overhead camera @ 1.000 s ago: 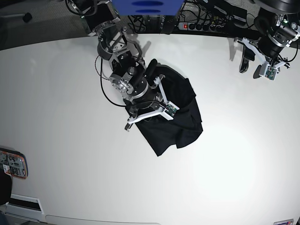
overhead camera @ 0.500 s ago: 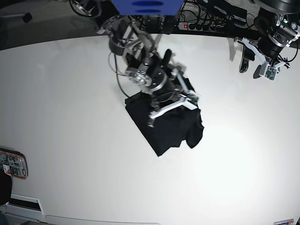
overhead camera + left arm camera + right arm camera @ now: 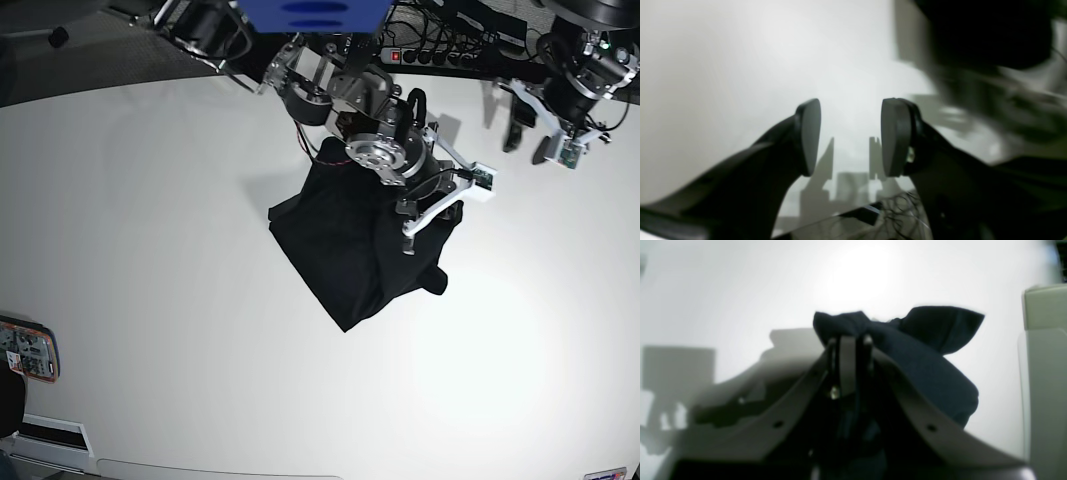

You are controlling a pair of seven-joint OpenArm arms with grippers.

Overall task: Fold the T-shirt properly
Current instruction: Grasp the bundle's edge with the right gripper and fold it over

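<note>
The T-shirt (image 3: 345, 250) lies bunched near the middle of the white table (image 3: 150, 200), only partly gathered, so flattening and tidy folding remain, by my judgement. Above the T-shirt's right edge, the right gripper (image 3: 850, 350) pinches a lifted fold, jaws closed on cloth. Far right of the T-shirt, the left gripper (image 3: 848, 136) hangs parted and empty. No writing on the T-shirt is readable.
</note>
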